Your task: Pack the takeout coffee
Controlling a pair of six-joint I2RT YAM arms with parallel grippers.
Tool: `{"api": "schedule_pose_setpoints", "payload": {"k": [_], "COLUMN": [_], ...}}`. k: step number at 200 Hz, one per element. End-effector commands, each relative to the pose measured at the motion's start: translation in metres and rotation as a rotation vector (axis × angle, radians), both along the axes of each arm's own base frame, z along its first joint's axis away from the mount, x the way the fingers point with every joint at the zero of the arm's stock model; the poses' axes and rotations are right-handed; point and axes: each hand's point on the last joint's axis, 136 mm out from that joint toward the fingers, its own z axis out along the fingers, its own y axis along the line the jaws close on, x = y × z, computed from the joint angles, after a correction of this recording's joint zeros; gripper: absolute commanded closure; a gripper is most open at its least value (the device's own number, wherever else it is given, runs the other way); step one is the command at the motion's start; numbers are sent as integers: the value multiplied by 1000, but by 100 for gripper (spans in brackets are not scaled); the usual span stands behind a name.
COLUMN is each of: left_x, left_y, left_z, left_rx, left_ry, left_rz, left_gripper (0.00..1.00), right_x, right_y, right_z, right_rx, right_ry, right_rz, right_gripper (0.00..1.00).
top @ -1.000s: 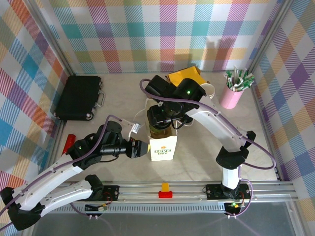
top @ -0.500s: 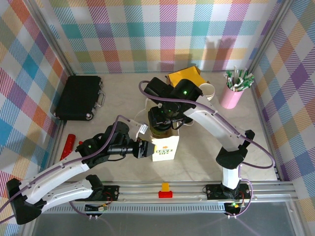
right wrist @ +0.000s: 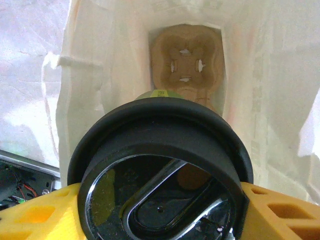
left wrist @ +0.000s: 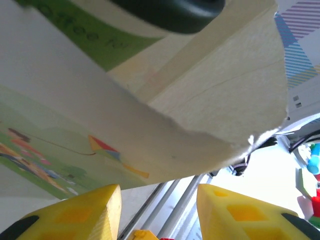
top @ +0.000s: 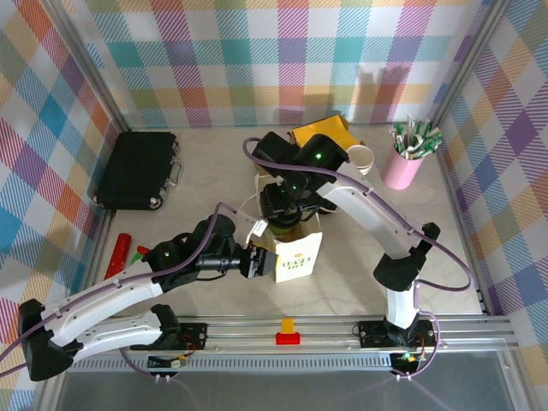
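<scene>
The takeout coffee point(right wrist: 160, 185) has its round black lid close to the right wrist camera, with a strip of green body beyond it. My right gripper point(right wrist: 160, 217) is shut on it, a yellow finger point(right wrist: 35, 212) on each side. The cup hangs in the mouth of a white paper bag point(right wrist: 100, 65), above a brown cup carrier point(right wrist: 186, 62) on the bag's bottom. From above, the right gripper point(top: 287, 210) stands over the bag point(top: 298, 255). My left gripper point(top: 259, 262) is open at the bag's left side. Its fingertips point(left wrist: 80, 212) sit just short of the printed bag wall point(left wrist: 100, 110).
A black case point(top: 137, 167) lies at the back left. A red object point(top: 120, 255) is near the left wall. A lidless cream cup point(top: 362, 157), a yellow packet point(top: 321, 130) and a pink holder of straws point(top: 407, 158) stand at the back right. A red-and-yellow clamp point(top: 288, 330) sits on the front rail.
My left gripper has moved right, up against the bag, and narrowed a little. The bag has shifted slightly to the right. The right gripper has kept the cup in the bag's mouth.
</scene>
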Motion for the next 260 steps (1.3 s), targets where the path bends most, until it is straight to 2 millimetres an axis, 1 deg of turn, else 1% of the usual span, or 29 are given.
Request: {"api": "schedule_pose_setpoints", "payload": {"k": [1,30,46,94,139,206,260], "left_x": [1,-2,-4,-6,-5,-3,-3], "left_y": [13,22,26,38,39,39,39], "left_z": [13,15,14,23,19,17,16], "left_rx": [25,49,59,71,85,92,97], "left_ry": [-78,-97,-106,-155,-154,-158,-157], "left_rz": [16,15,10,19,21,26,28], "left_gripper": [56,55,53,48,48,48,48], "right_x": [-24,-22,-21,-18,-16,-17,-17], "right_y": [-31,-33,-34,-39,-40,-36,-38], "right_z": [-17,-21,-23,-32,-41,-56,-67], "right_rx": [-147,-161,-170,-198,-220,-239,-261], "right_ry": [132,140,148,165,189,218,239], "right_rz": [-13,-25,-34,-43,-47,-22,-18], "right_gripper": [40,40,40,40,40,40,40]}}
